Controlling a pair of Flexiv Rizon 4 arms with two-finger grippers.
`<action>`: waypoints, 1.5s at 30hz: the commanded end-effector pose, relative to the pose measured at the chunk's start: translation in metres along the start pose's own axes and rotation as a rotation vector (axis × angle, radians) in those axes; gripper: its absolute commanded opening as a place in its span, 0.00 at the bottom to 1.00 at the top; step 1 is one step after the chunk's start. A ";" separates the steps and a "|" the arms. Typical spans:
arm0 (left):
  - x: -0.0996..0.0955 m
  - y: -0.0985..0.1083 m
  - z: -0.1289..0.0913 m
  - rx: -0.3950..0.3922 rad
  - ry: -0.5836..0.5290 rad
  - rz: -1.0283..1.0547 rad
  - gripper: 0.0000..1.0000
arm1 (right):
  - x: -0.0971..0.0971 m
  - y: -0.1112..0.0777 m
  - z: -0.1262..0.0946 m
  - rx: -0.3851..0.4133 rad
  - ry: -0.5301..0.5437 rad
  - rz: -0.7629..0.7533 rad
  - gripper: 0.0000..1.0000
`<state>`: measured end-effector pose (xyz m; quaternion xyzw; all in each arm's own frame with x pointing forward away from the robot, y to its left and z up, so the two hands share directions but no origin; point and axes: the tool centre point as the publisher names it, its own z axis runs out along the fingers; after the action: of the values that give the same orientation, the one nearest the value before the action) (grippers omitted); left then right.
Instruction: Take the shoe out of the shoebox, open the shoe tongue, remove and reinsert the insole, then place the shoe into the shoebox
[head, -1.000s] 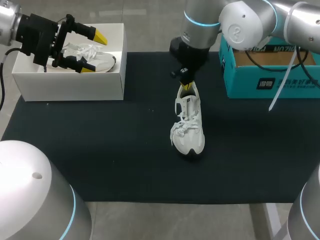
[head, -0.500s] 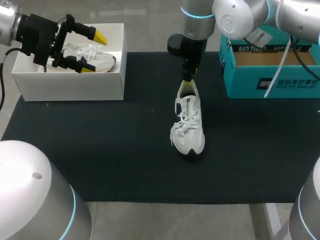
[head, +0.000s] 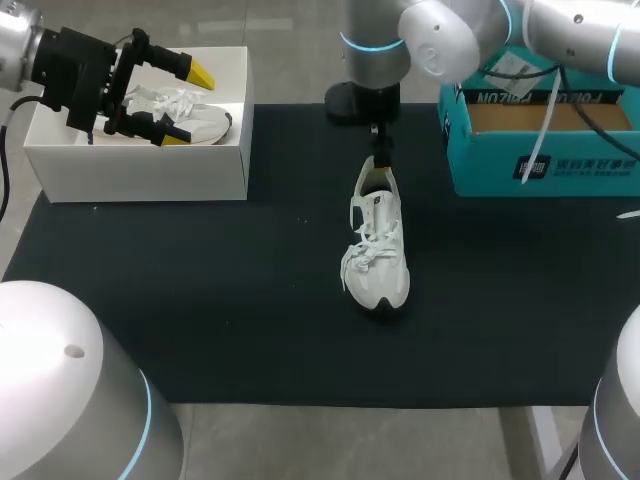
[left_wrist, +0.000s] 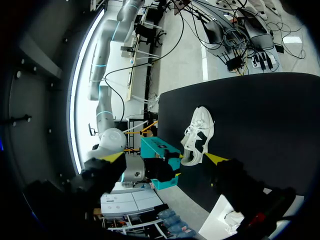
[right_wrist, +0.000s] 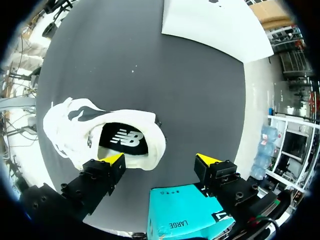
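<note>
A white sneaker lies on the black mat, toe toward the front edge. Its dark insole shows inside the heel opening. My right gripper hangs just behind and above the heel. In the right wrist view it is open and holds nothing: one fingertip is at the heel collar, the other over bare mat. My left gripper stands open over the white shoebox, which holds a second white shoe. In the left wrist view the sneaker lies far ahead of the left gripper.
A teal cardboard box stands open-topped at the mat's back right, close to my right arm, and appears under the right gripper too. The black mat spreads bare to the left of and in front of the sneaker.
My right gripper has gone from shut at the shoe's heel to open, and has drawn back from it. The sneaker and my left arm have stayed put.
</note>
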<state>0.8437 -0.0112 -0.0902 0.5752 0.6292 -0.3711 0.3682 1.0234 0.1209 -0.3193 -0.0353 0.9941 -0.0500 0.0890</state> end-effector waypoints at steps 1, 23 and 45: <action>-0.001 0.001 0.000 0.002 0.005 0.000 1.00 | -0.002 -0.001 0.012 -0.020 -0.004 0.012 0.90; -0.001 0.001 0.000 0.002 0.005 0.000 1.00 | -0.017 -0.001 0.069 -0.036 0.024 0.102 0.76; -0.001 0.001 0.000 0.002 0.005 0.000 1.00 | 0.002 0.004 0.020 -0.021 0.013 0.186 0.00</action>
<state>0.8437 -0.0112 -0.0902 0.5752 0.6292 -0.3711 0.3682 1.0410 0.1276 -0.3756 0.0542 0.9954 -0.0295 0.0733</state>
